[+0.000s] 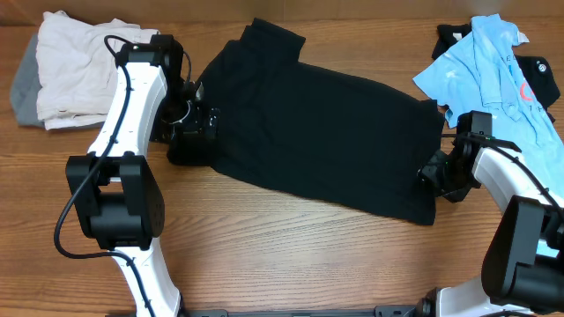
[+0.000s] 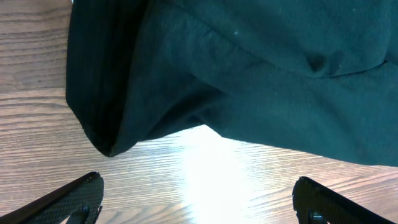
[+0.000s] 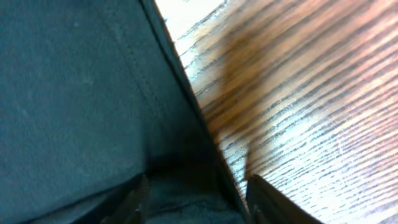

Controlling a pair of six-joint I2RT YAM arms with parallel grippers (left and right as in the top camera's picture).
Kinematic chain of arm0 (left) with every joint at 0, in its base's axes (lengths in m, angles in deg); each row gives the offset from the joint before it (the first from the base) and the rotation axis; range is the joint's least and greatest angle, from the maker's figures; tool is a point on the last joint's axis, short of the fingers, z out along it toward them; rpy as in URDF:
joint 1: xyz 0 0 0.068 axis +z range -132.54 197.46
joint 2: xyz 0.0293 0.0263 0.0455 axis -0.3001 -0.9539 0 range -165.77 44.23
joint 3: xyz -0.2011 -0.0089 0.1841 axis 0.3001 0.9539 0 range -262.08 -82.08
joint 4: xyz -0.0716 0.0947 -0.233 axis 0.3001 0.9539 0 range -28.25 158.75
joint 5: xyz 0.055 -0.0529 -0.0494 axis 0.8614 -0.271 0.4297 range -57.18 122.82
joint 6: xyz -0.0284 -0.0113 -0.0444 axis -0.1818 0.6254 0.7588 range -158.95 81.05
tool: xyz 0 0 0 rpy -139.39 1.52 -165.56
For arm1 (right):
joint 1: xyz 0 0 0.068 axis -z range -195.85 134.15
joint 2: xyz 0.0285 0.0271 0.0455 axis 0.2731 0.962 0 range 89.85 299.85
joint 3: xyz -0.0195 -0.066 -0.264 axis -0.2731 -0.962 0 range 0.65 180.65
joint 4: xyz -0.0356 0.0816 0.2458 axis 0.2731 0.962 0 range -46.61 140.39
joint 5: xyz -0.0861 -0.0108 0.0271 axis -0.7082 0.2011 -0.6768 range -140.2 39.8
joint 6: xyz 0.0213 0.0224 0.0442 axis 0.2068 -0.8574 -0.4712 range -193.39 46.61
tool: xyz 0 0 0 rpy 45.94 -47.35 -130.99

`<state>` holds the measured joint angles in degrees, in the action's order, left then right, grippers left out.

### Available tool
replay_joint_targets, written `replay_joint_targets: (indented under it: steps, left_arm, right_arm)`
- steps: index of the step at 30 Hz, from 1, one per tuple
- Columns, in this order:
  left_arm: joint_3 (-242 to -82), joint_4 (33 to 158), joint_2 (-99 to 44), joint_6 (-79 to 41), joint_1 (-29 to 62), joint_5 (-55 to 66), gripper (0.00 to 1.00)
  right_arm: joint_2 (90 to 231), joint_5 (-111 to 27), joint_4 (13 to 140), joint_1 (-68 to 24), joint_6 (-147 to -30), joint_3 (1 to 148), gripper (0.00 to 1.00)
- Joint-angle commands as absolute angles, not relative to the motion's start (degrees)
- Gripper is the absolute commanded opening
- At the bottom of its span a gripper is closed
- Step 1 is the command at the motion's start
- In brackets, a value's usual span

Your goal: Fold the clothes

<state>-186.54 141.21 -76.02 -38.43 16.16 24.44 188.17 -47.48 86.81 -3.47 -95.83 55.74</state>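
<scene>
The black shirt (image 1: 317,132) lies spread flat across the middle of the wooden table, a sleeve pointing to the far side. My left gripper (image 1: 201,123) is at the shirt's left edge. In the left wrist view it (image 2: 196,193) is wide open and empty over bare wood, with the shirt's folded edge (image 2: 261,74) just ahead. My right gripper (image 1: 434,173) is at the shirt's right edge. In the right wrist view its fingers (image 3: 196,199) are partly open, with the shirt's hem (image 3: 81,93) lying between them. The light blue polo (image 1: 493,70) lies crumpled at the far right.
A pile of white and grey clothes (image 1: 70,70) lies at the far left, behind the left arm. Another black garment (image 1: 539,81) lies under the polo. Bare wood (image 1: 291,255) runs along the table's near side.
</scene>
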Motion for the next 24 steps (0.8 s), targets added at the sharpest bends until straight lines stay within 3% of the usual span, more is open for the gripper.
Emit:
replay_joint_targets:
  steps: [1,14,18,24]
  left_arm:
    - [-186.0,141.0,-76.4,-37.6,16.1,24.3,1.0]
    - [-186.0,141.0,-76.4,-37.6,16.1,24.2,1.0]
    - [-186.0,141.0,-76.4,-37.6,16.1,24.3,1.0]
    - [-186.0,141.2,-76.4,-37.6,16.1,24.3,1.0]
  right_arm:
    - [188.2,-47.6,86.5,-3.4,-96.1,56.5,0.48]
    - [188.2,-47.6,85.7,-3.4,-96.3,56.6,0.28]
    - [188.2,-47.8,85.1,-3.4,-97.7,56.6,0.11]
    - [188.2,-47.8,85.3,-3.4,-98.5,57.8,0.04]
